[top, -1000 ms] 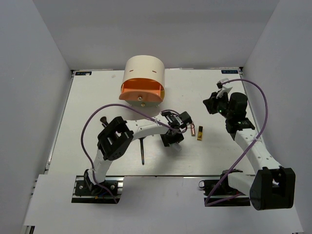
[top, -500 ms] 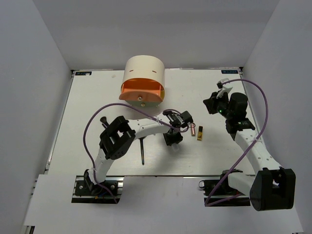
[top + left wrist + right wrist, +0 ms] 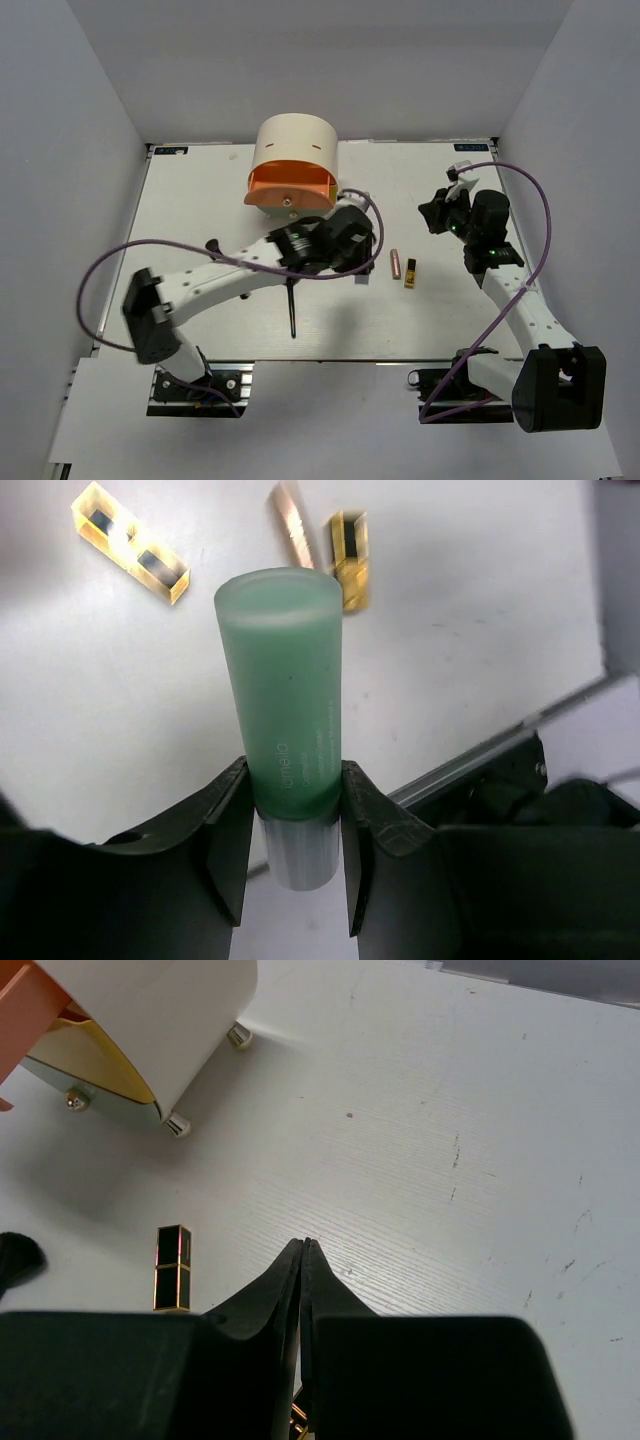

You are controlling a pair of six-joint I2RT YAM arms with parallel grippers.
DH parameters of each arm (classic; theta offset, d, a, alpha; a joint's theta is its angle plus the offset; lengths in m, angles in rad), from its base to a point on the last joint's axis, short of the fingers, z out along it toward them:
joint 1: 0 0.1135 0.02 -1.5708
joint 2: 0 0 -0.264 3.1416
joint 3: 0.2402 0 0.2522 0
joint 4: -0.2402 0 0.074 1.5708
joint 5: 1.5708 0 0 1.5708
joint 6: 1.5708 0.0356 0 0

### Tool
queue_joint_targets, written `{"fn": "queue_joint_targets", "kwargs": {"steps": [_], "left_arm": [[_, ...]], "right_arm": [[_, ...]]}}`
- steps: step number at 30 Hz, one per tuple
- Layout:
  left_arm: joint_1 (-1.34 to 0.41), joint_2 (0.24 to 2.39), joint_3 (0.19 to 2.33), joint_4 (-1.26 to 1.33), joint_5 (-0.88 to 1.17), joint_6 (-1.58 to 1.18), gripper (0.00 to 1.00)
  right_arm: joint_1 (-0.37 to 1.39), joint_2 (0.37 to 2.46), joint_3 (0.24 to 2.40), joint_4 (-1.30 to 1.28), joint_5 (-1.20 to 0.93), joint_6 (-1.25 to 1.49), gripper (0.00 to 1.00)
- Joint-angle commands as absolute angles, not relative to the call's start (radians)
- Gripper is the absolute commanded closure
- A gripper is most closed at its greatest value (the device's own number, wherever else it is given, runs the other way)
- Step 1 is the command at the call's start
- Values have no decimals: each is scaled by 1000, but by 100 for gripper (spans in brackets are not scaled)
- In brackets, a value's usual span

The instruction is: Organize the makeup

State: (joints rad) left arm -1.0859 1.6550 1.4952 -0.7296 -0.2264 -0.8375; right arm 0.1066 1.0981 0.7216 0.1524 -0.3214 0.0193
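My left gripper (image 3: 293, 780) is shut on the mint-green tube (image 3: 285, 690), gripping just above its white cap (image 3: 300, 852). In the top view it (image 3: 352, 243) hangs over the table in front of the round box. A rose-gold tube (image 3: 396, 263) and a black-and-gold lipstick (image 3: 410, 272) lie side by side to its right. A second lipstick (image 3: 173, 1268) lies near the box and also shows in the left wrist view (image 3: 130, 542). The thin stick brush (image 3: 291, 312) and the fan brush (image 3: 212, 246) lie to the left. My right gripper (image 3: 305, 1245) is shut and empty.
The round cream box (image 3: 293, 150) with an open orange drawer (image 3: 288, 187) stands at the back centre, and its feet show in the right wrist view (image 3: 178, 1125). White walls enclose the table on three sides. Purple cables loop off both arms.
My left arm has swung and stretched out, carrying the mint-green tube up and back toward the round box. The right arm has not moved.
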Motion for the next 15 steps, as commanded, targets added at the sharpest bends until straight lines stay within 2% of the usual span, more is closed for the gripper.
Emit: {"fn": "queue_joint_targets", "kwargs": {"steps": [1,2,3,7,15], "left_arm": [[-1065,1432,1387,-469,-202,-380,100],[-1065,1351,1375,-354,-234,-314,100],[-1065,1321,1370,-342,-347,-234,100],[-1043,1244,1425,-321,-454,-20,100],[-962,1242,1437,-267,-476,284,100]], "right_arm": [[100,1077,733,189,-336,14,95],[100,1077,733,189,-336,14,95],[98,1077,733,190,-337,11,95],[100,1078,736,190,-341,8,95],[103,1078,727,207,-357,14,95]]}}
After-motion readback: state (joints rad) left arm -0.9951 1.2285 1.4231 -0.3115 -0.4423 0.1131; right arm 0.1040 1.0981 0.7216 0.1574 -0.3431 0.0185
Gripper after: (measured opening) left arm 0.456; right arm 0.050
